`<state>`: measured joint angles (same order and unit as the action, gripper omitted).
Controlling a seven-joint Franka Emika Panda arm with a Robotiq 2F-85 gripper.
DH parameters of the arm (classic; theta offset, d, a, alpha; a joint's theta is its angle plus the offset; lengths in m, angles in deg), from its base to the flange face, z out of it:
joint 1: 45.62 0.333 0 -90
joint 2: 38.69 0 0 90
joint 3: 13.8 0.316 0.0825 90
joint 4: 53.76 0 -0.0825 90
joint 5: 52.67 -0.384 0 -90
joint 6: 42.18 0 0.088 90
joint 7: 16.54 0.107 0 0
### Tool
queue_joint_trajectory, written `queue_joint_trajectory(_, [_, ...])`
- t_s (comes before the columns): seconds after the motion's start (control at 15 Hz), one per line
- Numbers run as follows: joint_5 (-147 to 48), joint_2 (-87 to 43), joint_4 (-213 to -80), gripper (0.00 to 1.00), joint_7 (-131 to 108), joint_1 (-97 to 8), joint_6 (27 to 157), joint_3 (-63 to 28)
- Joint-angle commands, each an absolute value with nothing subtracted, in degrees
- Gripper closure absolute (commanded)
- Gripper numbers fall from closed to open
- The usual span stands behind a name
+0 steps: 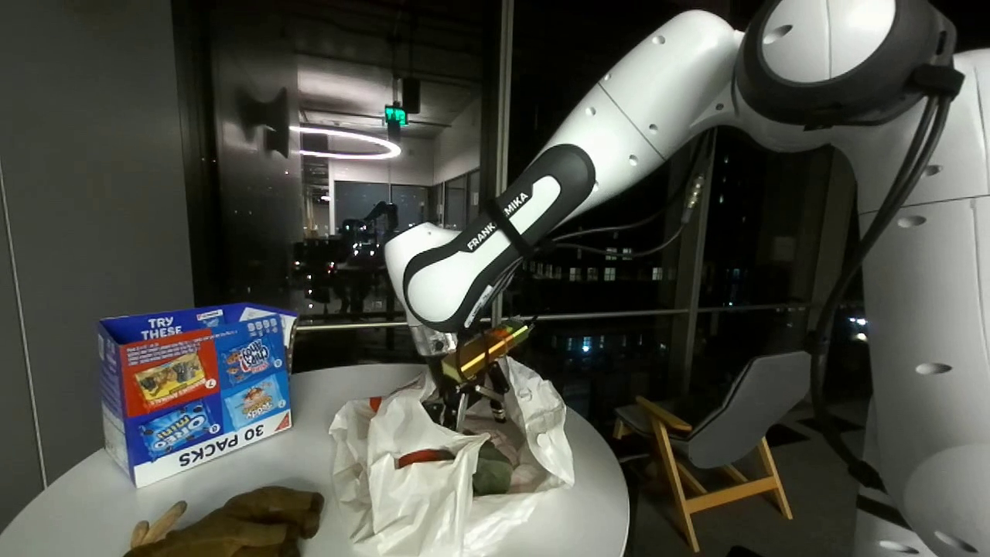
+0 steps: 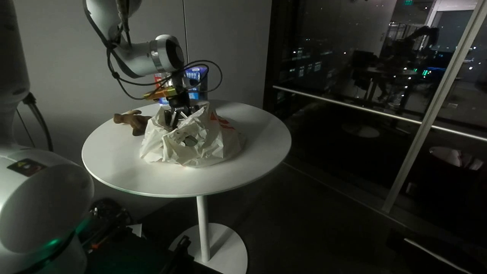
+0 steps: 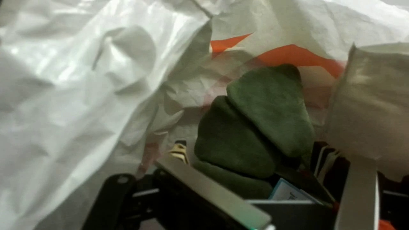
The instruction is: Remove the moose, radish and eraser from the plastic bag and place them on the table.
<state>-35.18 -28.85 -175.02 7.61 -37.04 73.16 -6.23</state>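
Round white table (image 2: 260,142) bears plush moose (image 1: 244,520), already out. Radish (image 3: 270,111) remains inside plastic bag (image 1: 418,499); eraser unidentified. Gripper (image 1: 472,410) spread wide, apparently unloaded.

The arm (image 1: 665,81) wears glossy white shells with rounded ends, dotted with screw holes (image 1: 658,39). A black forearm panel (image 1: 572,162) carries white lettering (image 1: 481,236), FRANK and MIKA showing either side of a black strap (image 1: 509,226). Dark cables (image 1: 934,112) hang from a black clip (image 1: 936,80); the wrist (image 2: 167,53) has a silver ring (image 2: 155,56) and a gold-yellow box (image 1: 486,352). The jaws have black linkages (image 3: 111,198) and grey pads (image 3: 214,191); a dark label (image 2: 26,166) bears a yellow mark
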Motion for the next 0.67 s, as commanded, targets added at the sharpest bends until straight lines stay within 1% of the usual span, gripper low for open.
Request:
queue_joint_trajectory(0.0, [-26.3,-25.6,-173.4,0.00,18.2,-34.5,72.5,-8.4])
queue_joint_trajectory(0.2, [-22.0,-23.7,-172.8,0.00,24.2,-33.2,70.9,-9.0])
queue_joint_trajectory(0.47, [-30.3,-22.9,-172.5,0.00,15.1,-34.5,71.6,-7.5])
queue_joint_trajectory(0.6, [-34.5,-22.2,-171.4,0.00,12.7,-34.6,69.5,-7.7])
